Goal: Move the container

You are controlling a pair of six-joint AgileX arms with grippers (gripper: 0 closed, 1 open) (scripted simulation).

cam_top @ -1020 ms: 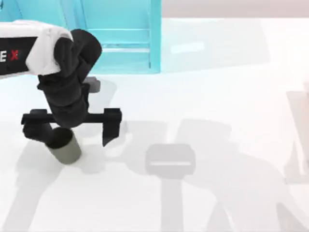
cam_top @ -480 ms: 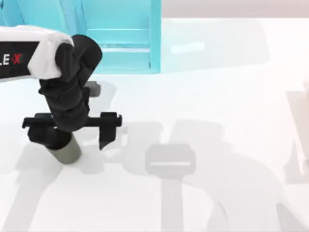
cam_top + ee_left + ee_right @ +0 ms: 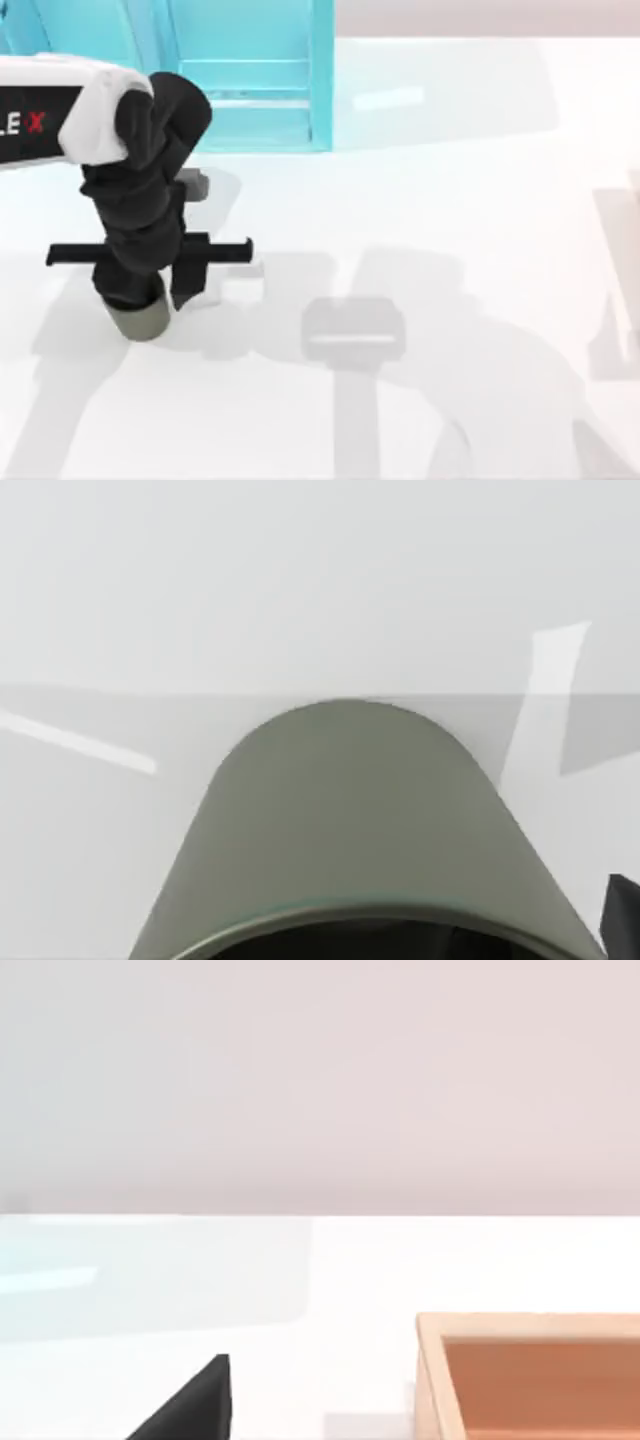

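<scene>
The container (image 3: 140, 322) is a small olive-grey cup standing upright on the white table (image 3: 450, 200) at the left. My left gripper (image 3: 146, 296) hangs straight over it. Its right-hand finger (image 3: 187, 283) is close to the cup's side, and the other finger is hidden under the black wrist. In the left wrist view the container (image 3: 350, 820) sits very close, with a dark fingertip (image 3: 624, 912) right at its edge. In the right wrist view a black wedge (image 3: 195, 1405) of my right gripper shows at the frame's edge.
A large turquoise shelf unit (image 3: 250, 80) stands at the back left, just behind the left arm. A shallow wooden box (image 3: 530, 1370) lies on the table in the right wrist view. Grey shadows cross the table's middle and right.
The left gripper's fingers have slid inward along their bar, from wide apart to close around the container. The wrist has sunk lower over the cup, which has stayed in place.
</scene>
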